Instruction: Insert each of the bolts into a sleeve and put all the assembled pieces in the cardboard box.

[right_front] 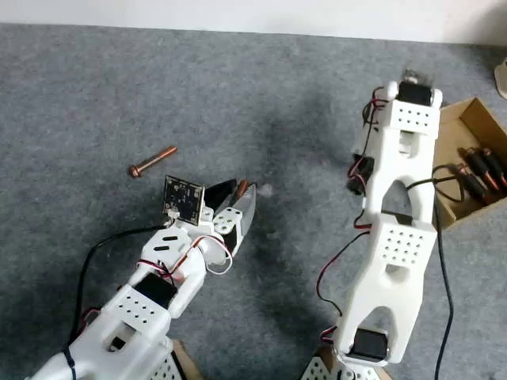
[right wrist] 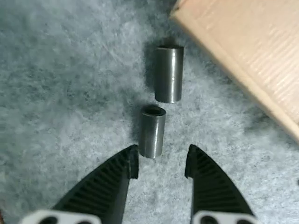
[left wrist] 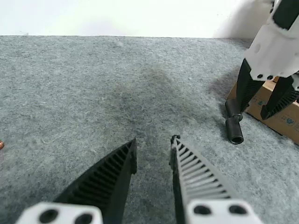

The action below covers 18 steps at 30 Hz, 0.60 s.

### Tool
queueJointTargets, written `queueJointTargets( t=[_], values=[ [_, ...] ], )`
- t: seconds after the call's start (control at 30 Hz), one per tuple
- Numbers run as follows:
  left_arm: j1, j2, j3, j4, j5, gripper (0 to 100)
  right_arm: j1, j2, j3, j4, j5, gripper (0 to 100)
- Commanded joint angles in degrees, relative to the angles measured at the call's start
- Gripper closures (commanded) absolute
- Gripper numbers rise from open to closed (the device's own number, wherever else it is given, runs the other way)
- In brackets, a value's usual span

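One sleeve (right wrist: 153, 132) lying just ahead of right claw (right wrist: 161, 157), jaws standing open, long axis running straight away; second sleeve (right wrist: 168, 73) lying beyond, beside cardboard box (right wrist: 243, 56).

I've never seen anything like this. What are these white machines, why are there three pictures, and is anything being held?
These are two small robot arms standing side by side on a grey mat. One picture looks down from above. The other two come from a camera on each arm's wrist, so each looks out along its own gripper.

The left gripper is open and empty. The right gripper is open too, just short of a dark sleeve, with a second sleeve beyond it, next to the cardboard box.

A copper bolt lies loose on the mat, and some assembled pieces are in the box. Nothing is held.
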Motion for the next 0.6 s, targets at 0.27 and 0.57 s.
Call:
queueJointTargets(
  t=[0.27,0.57],
  values=[
    [0.75,-0.13,-0.48,-0.35,-0.26,88,-0.66,5.85,-2.77,-0.04,-0.35,84.3],
    [0.75,-0.13,-0.48,-0.35,-0.26,88,-2.42,6.9,-2.77,-2.07,-0.44,84.3]
  ],
)
